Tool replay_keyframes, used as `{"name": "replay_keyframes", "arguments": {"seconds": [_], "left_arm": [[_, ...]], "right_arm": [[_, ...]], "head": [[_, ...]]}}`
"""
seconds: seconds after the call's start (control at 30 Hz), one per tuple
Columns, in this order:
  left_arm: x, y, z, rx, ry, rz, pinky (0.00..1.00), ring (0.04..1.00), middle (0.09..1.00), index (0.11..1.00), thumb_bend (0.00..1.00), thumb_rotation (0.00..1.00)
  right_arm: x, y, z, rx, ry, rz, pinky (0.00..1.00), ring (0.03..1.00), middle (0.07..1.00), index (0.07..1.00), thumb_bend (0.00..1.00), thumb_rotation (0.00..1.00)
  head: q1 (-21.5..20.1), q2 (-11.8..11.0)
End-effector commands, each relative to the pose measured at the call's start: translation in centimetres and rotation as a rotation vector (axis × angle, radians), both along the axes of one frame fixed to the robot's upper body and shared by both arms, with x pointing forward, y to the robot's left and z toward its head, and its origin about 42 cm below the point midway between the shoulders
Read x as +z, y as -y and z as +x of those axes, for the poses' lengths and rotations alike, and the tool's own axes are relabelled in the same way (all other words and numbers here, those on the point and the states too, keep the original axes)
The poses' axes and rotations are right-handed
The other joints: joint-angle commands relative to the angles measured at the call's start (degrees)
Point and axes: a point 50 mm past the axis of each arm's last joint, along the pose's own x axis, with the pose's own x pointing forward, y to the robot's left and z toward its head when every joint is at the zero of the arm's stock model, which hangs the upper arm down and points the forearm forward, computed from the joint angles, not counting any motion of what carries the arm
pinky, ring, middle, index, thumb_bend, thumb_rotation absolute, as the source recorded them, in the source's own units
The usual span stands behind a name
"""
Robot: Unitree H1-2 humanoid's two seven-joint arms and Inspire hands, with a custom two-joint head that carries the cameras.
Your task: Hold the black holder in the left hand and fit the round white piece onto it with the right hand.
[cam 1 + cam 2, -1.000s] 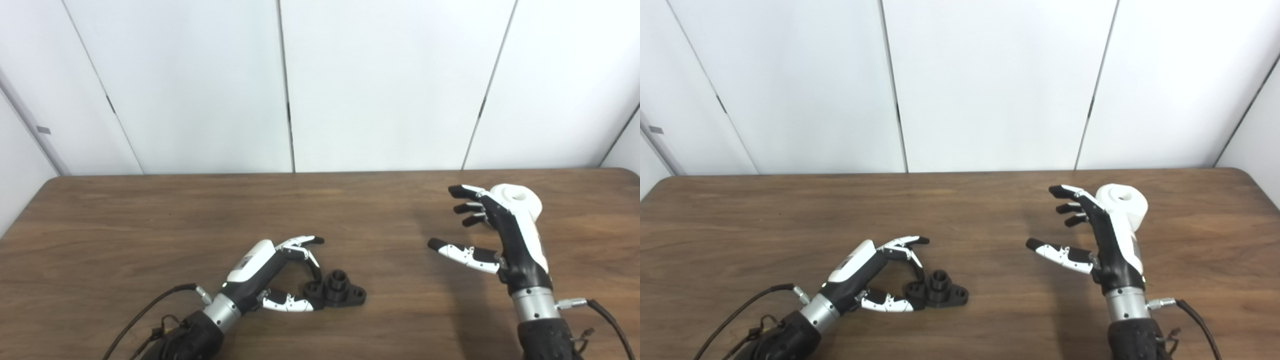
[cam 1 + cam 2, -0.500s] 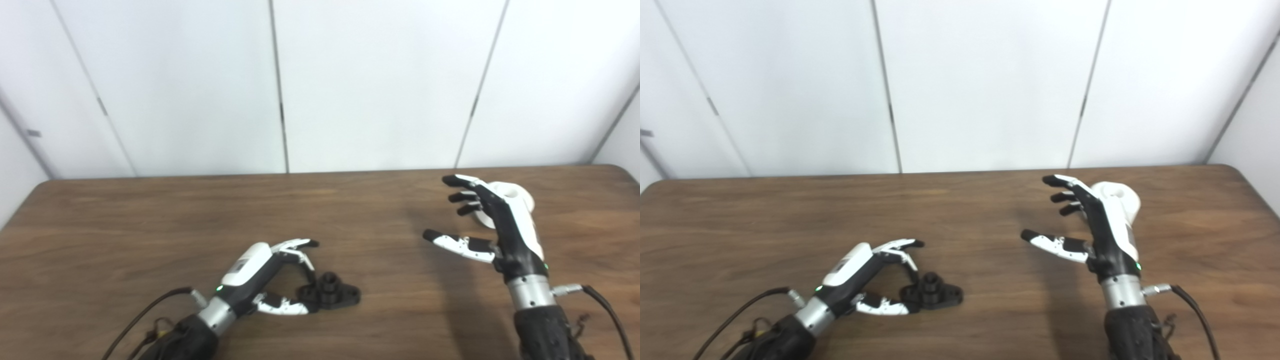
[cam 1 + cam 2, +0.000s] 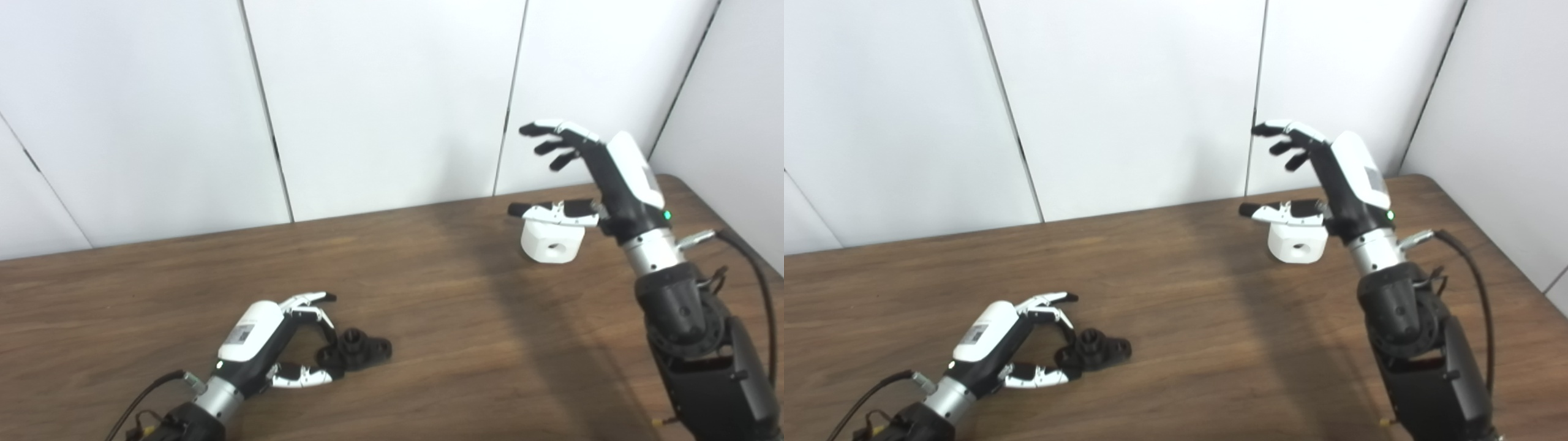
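The black holder [image 3: 361, 349], a small flanged part with a raised round collar, lies on the brown table [image 3: 441, 294] at the front left. My left hand [image 3: 263, 343] rests beside it, fingers and thumb pinched on the holder's left lobe. The round white piece [image 3: 551, 242], a chunky block with a hole in its side, stands at the back right of the table. My right hand [image 3: 606, 177] hovers over it, open, fingers spread upward and its thumb stretched across the top of the piece; whether the thumb touches it I cannot tell.
White wall panels [image 3: 380, 98] close off the table's far edge and right corner. Cables trail from both wrists, the right one [image 3: 744, 257] looping near the table's right edge. Bare tabletop lies between the two hands.
The camera has turned, shifting the whole picture. My right hand has lifted and reached forward, from in front of the white piece to above it. The left hand stays on the holder.
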Motion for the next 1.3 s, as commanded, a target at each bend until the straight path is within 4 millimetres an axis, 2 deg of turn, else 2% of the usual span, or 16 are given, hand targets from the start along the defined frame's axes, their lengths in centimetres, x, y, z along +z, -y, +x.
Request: {"name": "replay_keyframes", "arguments": {"seconds": [0.0,0.13,0.27,0.4,0.47,0.57,0.7,0.83,1.03,1.27], "left_arm": [[-4.9,-2.7,-2.0,0.089,-0.213,0.178,0.7,0.864,0.857,0.487,0.52,0.07],[-5.0,-2.8,-2.0,0.092,-0.213,0.184,0.7,0.869,0.858,0.487,0.52,0.07],[-5.4,-3.5,-2.0,0.1,-0.226,0.189,0.71,0.876,0.859,0.487,0.52,0.07],[-5.7,-4.3,-2.0,0.107,-0.23,0.188,0.71,0.882,0.865,0.487,0.52,0.07],[-5.9,-4.6,-2.0,0.109,-0.229,0.19,0.71,0.879,0.865,0.487,0.52,0.07],[-6.2,-5.1,-2.0,0.109,-0.228,0.186,0.72,0.878,0.864,0.488,0.52,0.07],[-6.6,-5.5,-2.0,0.105,-0.214,0.194,0.72,0.872,0.861,0.487,0.52,0.07],[-6.9,-5.8,-2.0,0.102,-0.212,0.203,0.72,0.873,0.863,0.488,0.52,0.07],[-7.4,-6.1,-2.1,0.09,-0.216,0.187,0.72,0.869,0.861,0.488,0.52,0.07],[-7.5,-6.2,-2.0,0.087,-0.217,0.193,0.76,0.882,0.865,0.488,0.52,0.07]], "right_arm": [[2.5,0.1,-0.3,0.01,0.075,-0.016,0.54,0.686,0.774,0.733,0.63,0.19],[3.0,0.3,-0.1,0.005,0.07,-0.041,0.55,0.695,0.772,0.736,0.64,0.17],[4.4,0.6,0.6,-0.007,0.027,-0.148,0.57,0.706,0.793,0.764,0.66,0.23],[6.6,1.4,1.9,-0.045,-0.121,-0.346,0.64,0.802,0.868,0.831,0.77,0.33],[7.7,1.7,2.7,-0.072,-0.192,-0.413,0.71,0.875,0.896,0.839,0.84,0.32],[8.4,2.1,4.2,-0.11,-0.313,-0.488,0.72,0.906,0.924,0.829,0.89,0.3],[7.9,3.0,6.8,-0.196,-0.473,-0.606,0.76,0.925,0.951,0.8,0.94,0.3],[6.8,3.6,8.7,-0.205,-0.562,-0.609,0.84,0.945,0.959,0.798,0.97,0.26],[5.2,4.9,11.2,-0.169,-0.636,-0.562,0.79,0.948,0.964,0.809,0.99,0.32],[4.2,4.8,12.9,-0.254,-0.697,-0.607,0.85,0.974,0.984,0.881,1.0,0.31]], "head": [[0.0,-0.2],[-2.1,-1.6],[-5.7,-3.6],[-8.1,-4.9],[-8.8,-5.4],[-9.7,-6.0],[-10.5,-6.6],[-11.4,-7.1],[-12.3,-8.1],[-12.0,-8.5]]}}
